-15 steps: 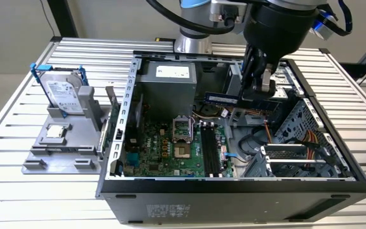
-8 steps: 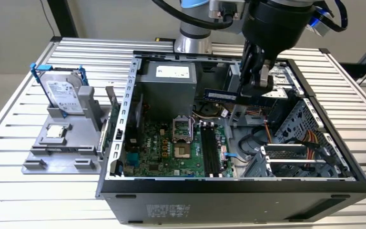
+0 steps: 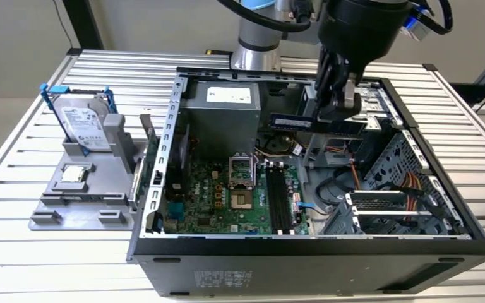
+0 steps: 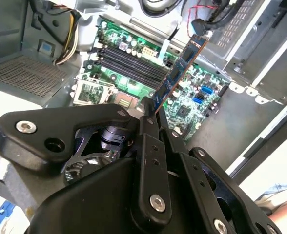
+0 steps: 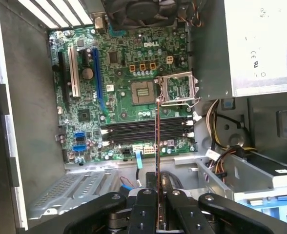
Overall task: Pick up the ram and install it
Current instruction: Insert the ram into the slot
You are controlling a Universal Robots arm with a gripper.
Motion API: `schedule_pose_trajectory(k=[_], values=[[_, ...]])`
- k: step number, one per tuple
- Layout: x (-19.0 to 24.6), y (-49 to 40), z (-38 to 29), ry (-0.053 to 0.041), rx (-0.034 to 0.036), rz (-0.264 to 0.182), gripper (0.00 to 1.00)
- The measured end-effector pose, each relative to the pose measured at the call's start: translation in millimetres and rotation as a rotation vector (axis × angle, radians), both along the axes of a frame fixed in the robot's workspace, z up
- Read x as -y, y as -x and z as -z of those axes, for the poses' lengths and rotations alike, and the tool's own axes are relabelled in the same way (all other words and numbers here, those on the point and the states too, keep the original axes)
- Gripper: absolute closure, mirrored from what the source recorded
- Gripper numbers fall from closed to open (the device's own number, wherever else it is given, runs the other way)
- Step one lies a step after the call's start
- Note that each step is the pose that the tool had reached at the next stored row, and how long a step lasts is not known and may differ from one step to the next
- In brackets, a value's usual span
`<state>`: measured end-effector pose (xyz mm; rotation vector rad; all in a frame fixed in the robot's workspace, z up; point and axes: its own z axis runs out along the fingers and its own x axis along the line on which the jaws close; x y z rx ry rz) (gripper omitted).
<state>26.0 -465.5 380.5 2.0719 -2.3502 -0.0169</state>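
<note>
Black gripper [image 3: 341, 112], pointing down, clamps ram [image 3: 292, 122] above motherboard [image 3: 217, 196]

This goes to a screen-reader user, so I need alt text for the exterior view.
The gripper holds the ram above the open computer case, not yet seated in the motherboard. On the exterior view's left, a grey holder carries a hard drive in a blue frame and a small square processor chip.

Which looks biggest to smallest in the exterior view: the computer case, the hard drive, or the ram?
Largest: the computer case.
Next: the hard drive.
Smallest: the ram, partly hidden by the gripper.
</note>
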Motion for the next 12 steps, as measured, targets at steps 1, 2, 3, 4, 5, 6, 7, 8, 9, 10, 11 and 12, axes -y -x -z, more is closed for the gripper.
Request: schedule_pose_trajectory(k=[1,2,3,4,5,6,7,8,9,10,11,12], values=[[-0.9,0.0,0.0,-0.0001,0.0,-0.002,1.0],[-1.6,0.0,0.0,0.0,-0.0001,-0.005,1.0],[-2.4,0.0,0.0,0.0,0.0,-0.008,1.0],[-3.1,0.0,0.0,-0.0001,0.0,-0.01,1.0],[-3.8,0.0,0.0,0.0,0.0,-0.013,1.0],[-4.4,0.0,0.0,-0.0001,0.0,-0.016,1.0],[-5.1,0.0,0.0,-0.0001,0.0,-0.019,1.0],[-5.6,0.0,0.0,-0.0001,0.0,-0.023,1.0],[-6.1,0.0,0.0,0.0,0.0,-0.026,1.0],[-6.5,0.0,0.0,0.0,0.0,-0.03,1.0],[-6.9,0.0,0.0,0.0,0.0,-0.034,1.0],[-7.4,0.0,0.0,0.0,0.0,-0.038,1.0]])
